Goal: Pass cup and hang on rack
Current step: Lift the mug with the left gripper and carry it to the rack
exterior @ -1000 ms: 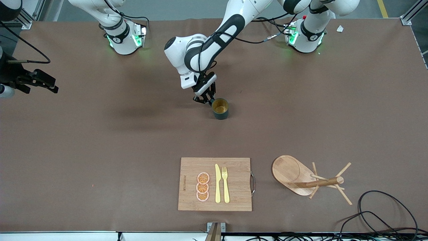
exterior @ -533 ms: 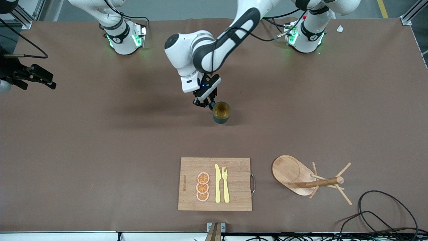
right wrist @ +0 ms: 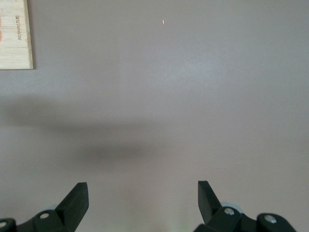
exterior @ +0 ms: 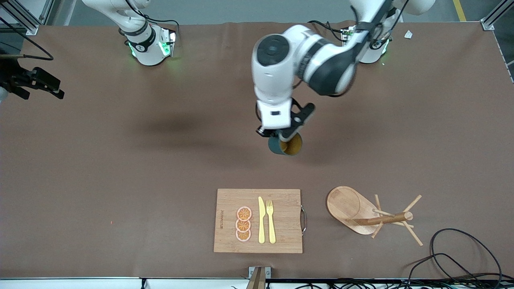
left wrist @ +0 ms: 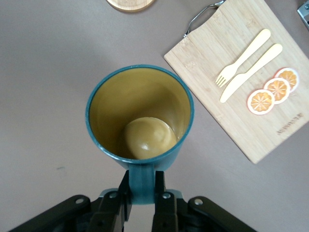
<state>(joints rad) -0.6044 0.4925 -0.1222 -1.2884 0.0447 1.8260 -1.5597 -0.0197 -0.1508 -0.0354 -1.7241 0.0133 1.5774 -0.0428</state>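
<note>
The left gripper (exterior: pixel 283 135) is pinching the cup (exterior: pixel 286 146) by its handle over bare table — tilted, it could swing or slip before the rack (exterior: pixel 371 214). The right gripper (right wrist: pixel 142 198) is waiting, fingers apart.

Left gripper (left wrist: pixel 142 200) aloft mid-table, jaws clamped, right gripper (right wrist: pixel 142 200) jaws spread

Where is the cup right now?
The cup is in the air, held by its handle in the left gripper, over bare table between the robots' bases and the cutting board.
</note>
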